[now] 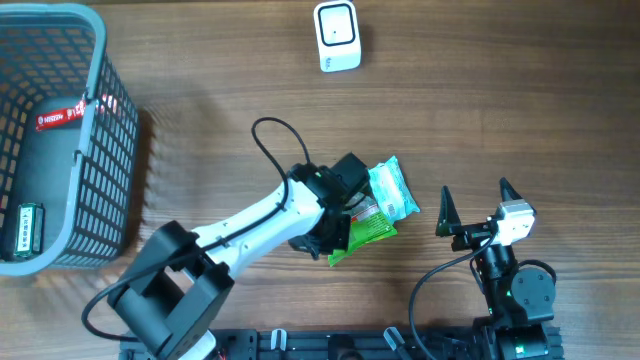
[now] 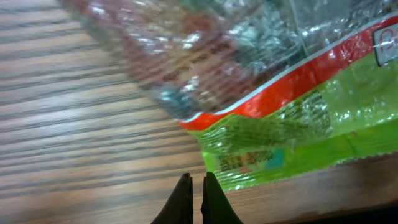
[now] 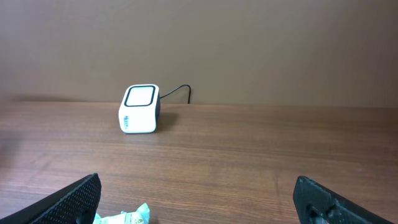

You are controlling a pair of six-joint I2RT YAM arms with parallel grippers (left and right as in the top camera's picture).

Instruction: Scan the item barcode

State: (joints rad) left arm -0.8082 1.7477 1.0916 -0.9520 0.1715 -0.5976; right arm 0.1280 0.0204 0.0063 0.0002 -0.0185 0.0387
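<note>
The item, a green packet (image 1: pixel 368 229) with a red band and a clear window, lies on the wooden table, and a teal-and-white packet (image 1: pixel 392 187) touches its far side. My left gripper (image 1: pixel 330 238) is down over the green packet's left end. In the left wrist view the packet (image 2: pixel 292 124) fills the upper right. There the gripper (image 2: pixel 194 178) is shut, its tips just left of the packet's lower edge with only wood showing in the slit between them. The white barcode scanner (image 1: pixel 337 36) stands at the far edge and also shows in the right wrist view (image 3: pixel 139 109). My right gripper (image 1: pixel 475 195) is wide open and holds nothing.
A grey mesh basket (image 1: pixel 110 120) stands at the far left with a green pack (image 1: pixel 28 228) and a red-labelled item (image 1: pixel 60 117) inside. The teal packet's corner (image 3: pixel 124 218) peeks in beside my right gripper's (image 3: pixel 199 199) left finger. A dark wall rises behind the scanner.
</note>
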